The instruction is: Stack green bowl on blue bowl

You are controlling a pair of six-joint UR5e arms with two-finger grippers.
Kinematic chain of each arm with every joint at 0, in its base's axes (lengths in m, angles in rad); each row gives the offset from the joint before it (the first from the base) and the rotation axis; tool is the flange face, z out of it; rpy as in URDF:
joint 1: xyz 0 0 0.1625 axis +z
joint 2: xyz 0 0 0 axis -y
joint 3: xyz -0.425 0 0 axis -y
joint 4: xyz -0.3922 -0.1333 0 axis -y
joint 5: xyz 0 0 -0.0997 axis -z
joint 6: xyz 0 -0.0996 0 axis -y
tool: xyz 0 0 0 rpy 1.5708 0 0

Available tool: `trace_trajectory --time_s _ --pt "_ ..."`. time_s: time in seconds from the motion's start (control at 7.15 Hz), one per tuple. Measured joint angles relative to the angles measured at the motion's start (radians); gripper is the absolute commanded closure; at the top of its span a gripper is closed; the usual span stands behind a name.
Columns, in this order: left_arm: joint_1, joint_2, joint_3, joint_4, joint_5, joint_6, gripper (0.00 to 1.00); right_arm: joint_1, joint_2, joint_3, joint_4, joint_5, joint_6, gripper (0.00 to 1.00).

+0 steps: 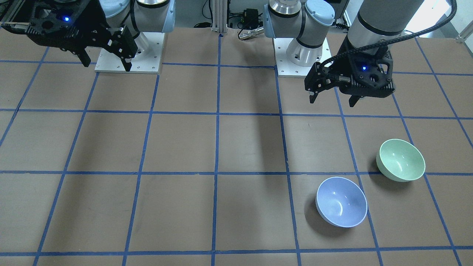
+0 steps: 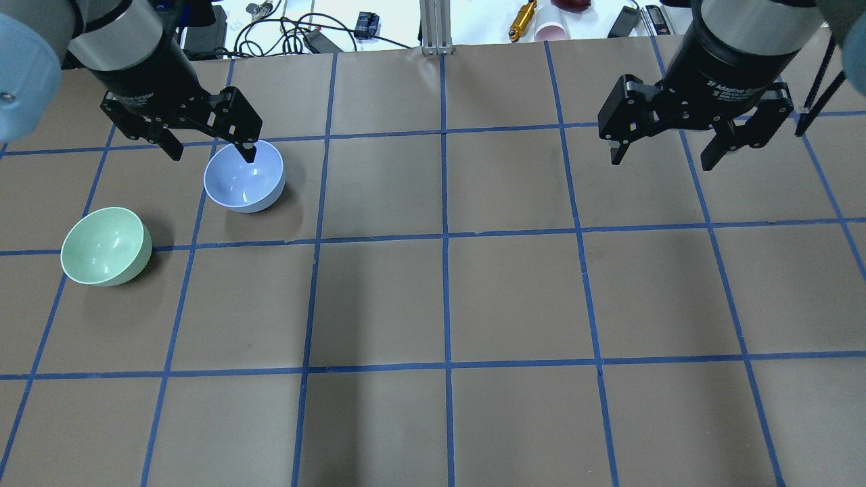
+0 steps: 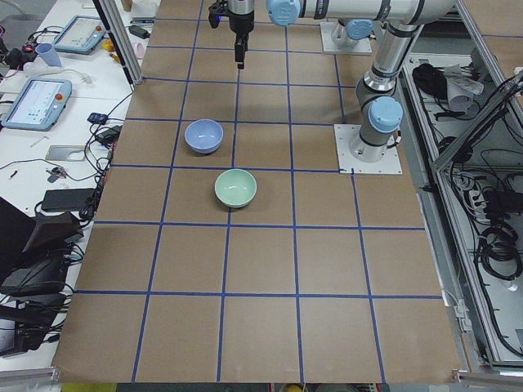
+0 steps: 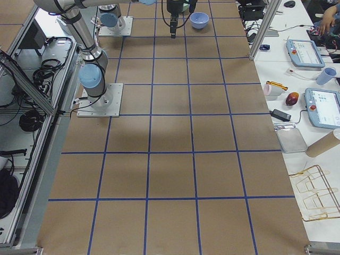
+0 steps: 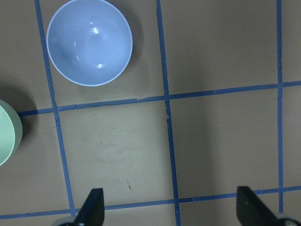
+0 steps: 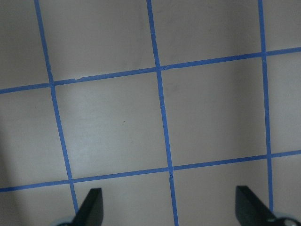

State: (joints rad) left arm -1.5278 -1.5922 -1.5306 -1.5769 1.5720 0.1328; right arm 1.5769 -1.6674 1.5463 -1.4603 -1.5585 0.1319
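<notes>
Nearest: glossy mint-green round bowl [image 2: 106,246], upright; glossy periwinkle-blue round bowl [image 2: 244,176] apart at its 2 o'clock. Beyond, left gripper [image 2: 213,155] spread wide, empty, aloft. Suggest: shift toward wrist-view 9 o'clock, straddle green rim wall squarely. Farthest, right gripper [image 2: 661,162] likewise spread, empty

A robotics lab, no doubt about it: two grey robot arms [image 3: 386,57] stood bolted on metal base plates [image 3: 347,161] at a table [image 2: 379,297] papered brown and ruled into squares with blue tape [image 2: 444,237]. Touchscreen pendants [image 3: 34,102] lay on the white side bench [image 3: 69,77]. Cable bundles [image 3: 498,245] hung behind, and an aluminium post [image 2: 436,27] rose at the far edge.
</notes>
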Motion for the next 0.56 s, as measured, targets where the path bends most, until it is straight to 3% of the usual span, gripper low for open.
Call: trace_trajectory --time_s 0.56 --pt "0.003 0.002 0.003 0.001 -0.005 0.0 0.0 0.0 0.0 0.001 0.001 0.0 0.0 0.0"
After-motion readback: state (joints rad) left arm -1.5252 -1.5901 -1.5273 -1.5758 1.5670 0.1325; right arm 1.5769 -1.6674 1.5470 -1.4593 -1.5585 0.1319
